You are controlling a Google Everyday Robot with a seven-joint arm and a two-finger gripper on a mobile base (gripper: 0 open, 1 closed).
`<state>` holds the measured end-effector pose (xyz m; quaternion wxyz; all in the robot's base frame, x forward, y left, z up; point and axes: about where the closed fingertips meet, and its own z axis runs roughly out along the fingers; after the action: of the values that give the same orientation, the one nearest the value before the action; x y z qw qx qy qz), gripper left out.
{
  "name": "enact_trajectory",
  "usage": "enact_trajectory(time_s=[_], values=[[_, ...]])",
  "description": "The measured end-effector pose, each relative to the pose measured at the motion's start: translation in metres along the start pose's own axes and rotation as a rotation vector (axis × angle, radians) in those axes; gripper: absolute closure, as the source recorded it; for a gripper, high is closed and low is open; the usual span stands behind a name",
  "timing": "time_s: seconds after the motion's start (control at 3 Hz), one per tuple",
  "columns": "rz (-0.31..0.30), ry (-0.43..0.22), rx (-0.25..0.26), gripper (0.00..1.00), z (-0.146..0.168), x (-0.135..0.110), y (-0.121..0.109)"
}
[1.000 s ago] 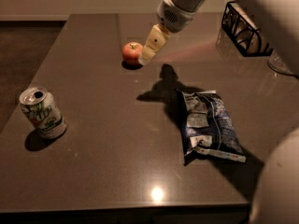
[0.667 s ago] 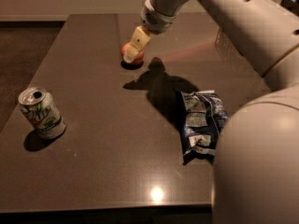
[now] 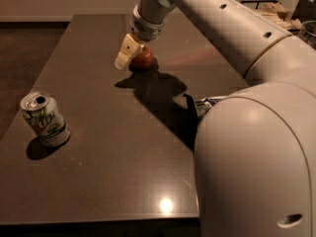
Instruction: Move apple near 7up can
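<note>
The cream-tipped gripper (image 3: 127, 57) is down against the small round red-orange apple (image 3: 144, 59) near the dark brown tabletop's (image 3: 103, 181) far edge, its grip impossible to tell, well apart from the silver-white, green-lettered 7up can (image 3: 44, 118) by the left edge.

pincer (image 3: 127, 54) cream, at red apple (image 3: 144, 58) | 7up can (image 3: 44, 120) silver-green | table (image 3: 108, 177) dark-brown

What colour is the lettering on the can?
The 7up can has green lettering, camera view; the gripper is at the apple.
</note>
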<state>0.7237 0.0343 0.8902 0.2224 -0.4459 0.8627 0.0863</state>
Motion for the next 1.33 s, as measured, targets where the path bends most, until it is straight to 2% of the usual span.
enact_trajectory(time_s=[0.33,0.67,1.0,1.33], values=[[0.001,0.014,-0.001,0.18,0.013,-0.002,0.004],[-0.005,0.016,0.003,0.40,0.016,-0.002,0.003],[-0.045,0.005,0.020,0.64,0.009,-0.002,0.005],[-0.119,-0.061,0.011,0.95,-0.025,0.003,0.020]])
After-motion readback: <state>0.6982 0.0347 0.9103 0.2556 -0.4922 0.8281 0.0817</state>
